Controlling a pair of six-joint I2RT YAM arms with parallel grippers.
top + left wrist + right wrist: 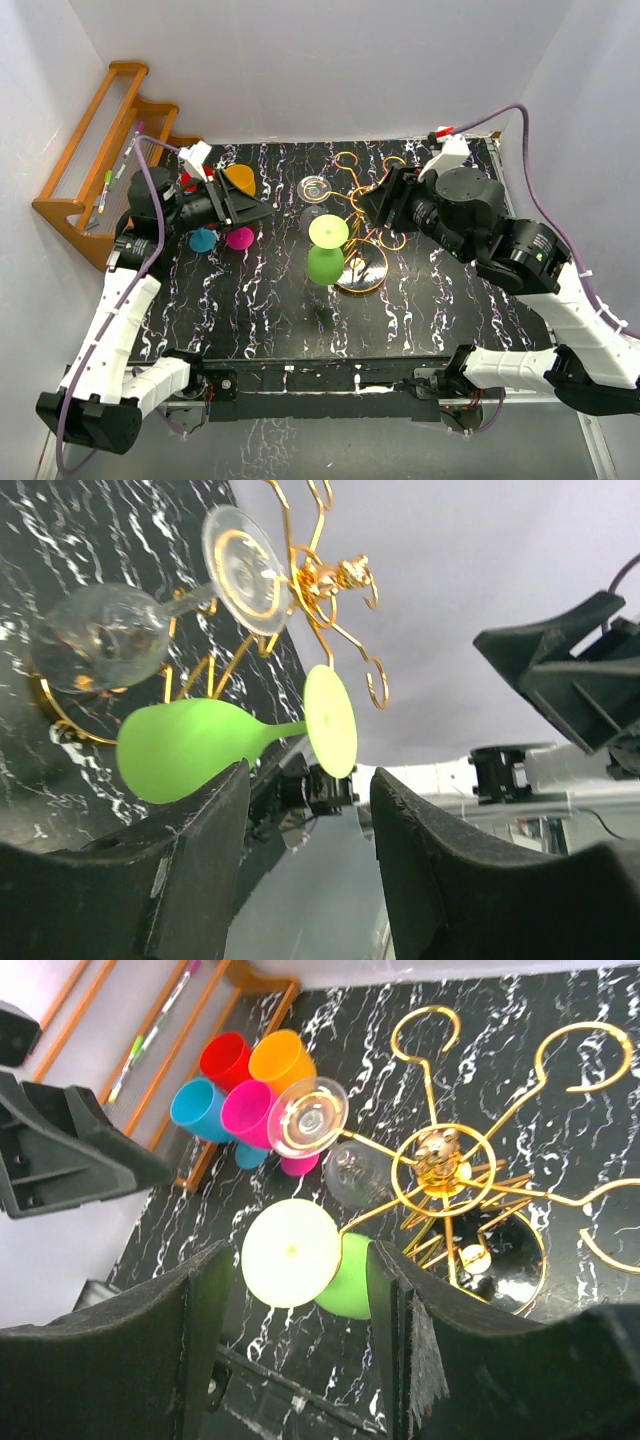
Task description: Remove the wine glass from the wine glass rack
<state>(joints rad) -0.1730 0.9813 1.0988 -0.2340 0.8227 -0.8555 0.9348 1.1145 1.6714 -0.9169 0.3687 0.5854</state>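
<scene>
Nearest the top camera, the left arm [120, 320] and right arm [560, 290] are reaching forward; the left gripper [255, 210] and right gripper [372, 205] are flanking the gold rack [370, 272], where the green wine glass [325, 262] is hanging bowl-down; from the left wrist, the left fingers [190, 860] are standing apart, empty; from the right wrist, the right fingers [400, 1330] are likewise gaping, gripping nothing.

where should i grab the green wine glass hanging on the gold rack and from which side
The green wine glass hangs upside down, foot up on an arm of the wine glass rack. Likely best to grip the bowl, bare below the wire, coming from the near left, away from the rack's centre; the clear glass crowds the far side.
</scene>
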